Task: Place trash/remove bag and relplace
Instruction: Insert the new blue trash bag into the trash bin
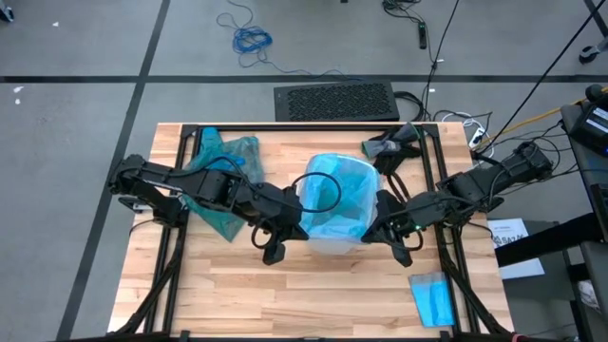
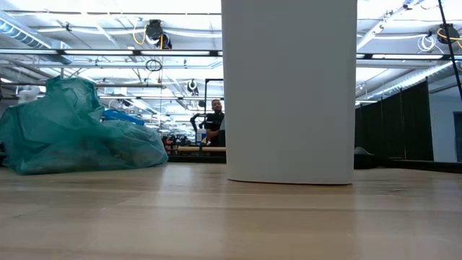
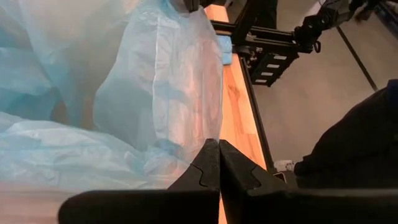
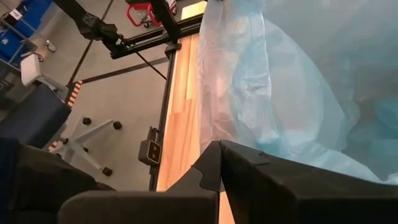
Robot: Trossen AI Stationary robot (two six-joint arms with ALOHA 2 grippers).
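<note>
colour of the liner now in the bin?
Pale sky-blue, see-through liner in the white bin; clearest in the high view.

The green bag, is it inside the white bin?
No, in the high view the crumpled teal-green bag lies on the table, off to the left of the white bin, which holds a paler sky-blue liner.

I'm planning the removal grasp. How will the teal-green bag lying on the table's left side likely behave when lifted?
The teal-green bag is probably floppy: it lies crumpled in loose folds. It looks thin and translucent, so likely light, and it may sag or stretch around whatever is inside. The crinkled film could slip from a shallow pinch.
</note>
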